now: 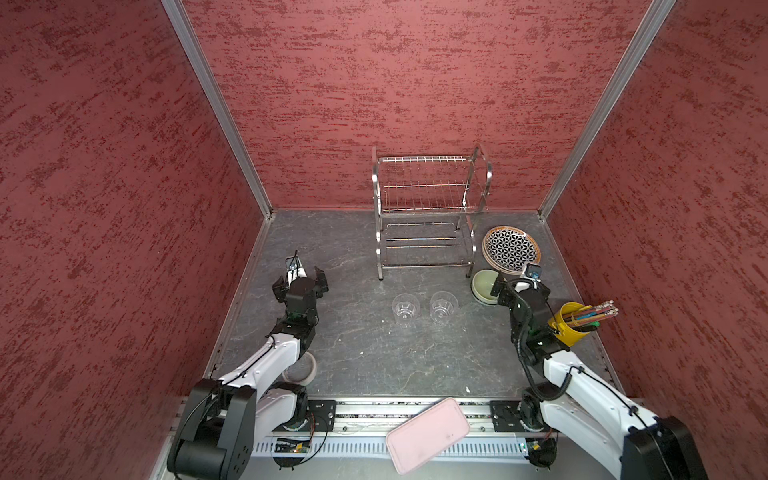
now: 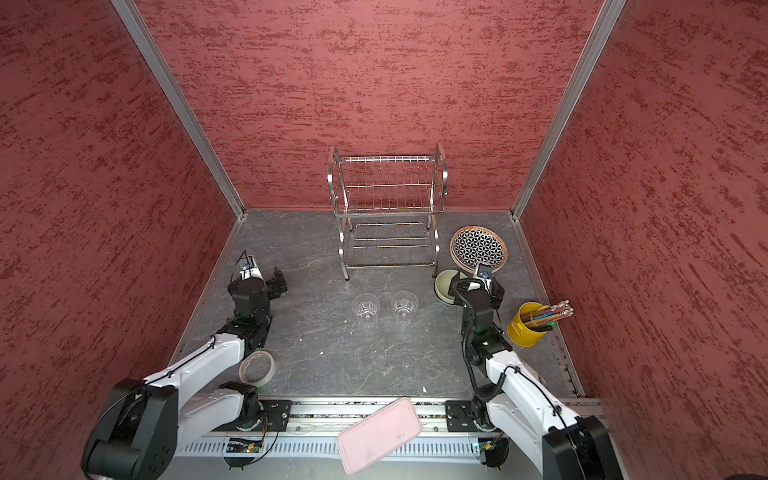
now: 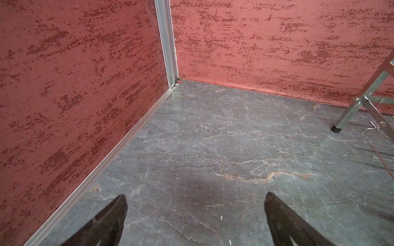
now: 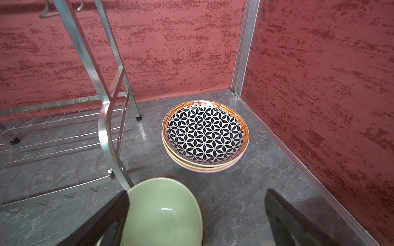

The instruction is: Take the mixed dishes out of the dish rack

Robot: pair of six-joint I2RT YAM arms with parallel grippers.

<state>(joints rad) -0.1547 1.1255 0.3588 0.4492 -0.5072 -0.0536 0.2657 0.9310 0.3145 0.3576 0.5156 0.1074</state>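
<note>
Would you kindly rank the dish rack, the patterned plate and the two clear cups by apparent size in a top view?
Largest is the dish rack; next the patterned plate; then the left-hand clear cup and right-hand clear cup, which look alike.

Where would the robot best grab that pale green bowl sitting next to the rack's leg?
Probably the rim of the pale green bowl, from above: it sits upright, mouth up, so one finger can go inside and one outside. Take the rim on the side away from the dish rack, whose leg stands close beside it. The open right gripper hangs nearest.
</note>
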